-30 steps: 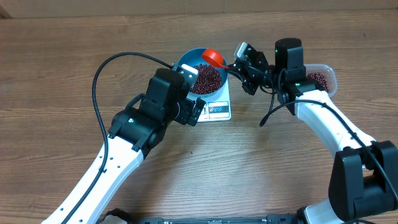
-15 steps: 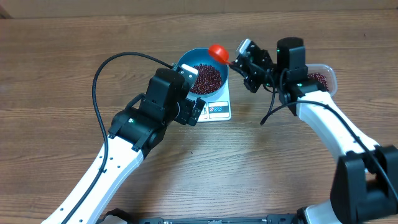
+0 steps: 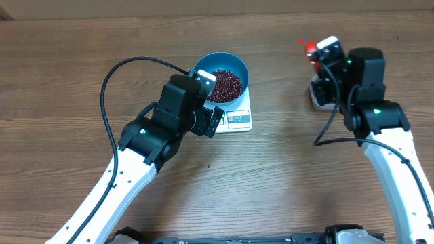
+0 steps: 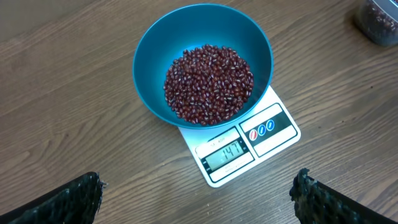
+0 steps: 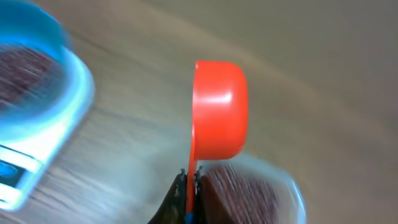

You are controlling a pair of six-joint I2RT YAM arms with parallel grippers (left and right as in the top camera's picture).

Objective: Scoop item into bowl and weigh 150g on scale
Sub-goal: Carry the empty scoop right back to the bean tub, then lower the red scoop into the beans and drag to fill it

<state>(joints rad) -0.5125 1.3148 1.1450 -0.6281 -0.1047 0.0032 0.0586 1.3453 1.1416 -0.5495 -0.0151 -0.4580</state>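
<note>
Right end effector (image 5: 188, 184), pressed together on the thin handle of a red scoop (image 5: 217, 109), hangs over the clear tub (image 4: 378, 22) toward the far right of the desk (image 3: 68, 68). You see the scoop from its rounded outside, so whether it carries anything cannot be told. Your left end effector (image 4: 196, 186) is spread wide and holds nothing, poised above the near side of the scale (image 4: 273, 134).

That scale stands near the middle of the desk's far edge, with the blue bowl (image 4: 149, 74) resting squarely on it. A good mound of beans (image 4: 208, 84) covers the bowl's bottom, none spilled on the wood around it. The display (image 4: 225, 152) appears to read 147, a shade under the target.

By that reading, the bulk of the scooping looks done. What is left for you is a small top-up: a few more beans from the tub, tipped in sparingly, since a full scoop would likely overshoot.
</note>
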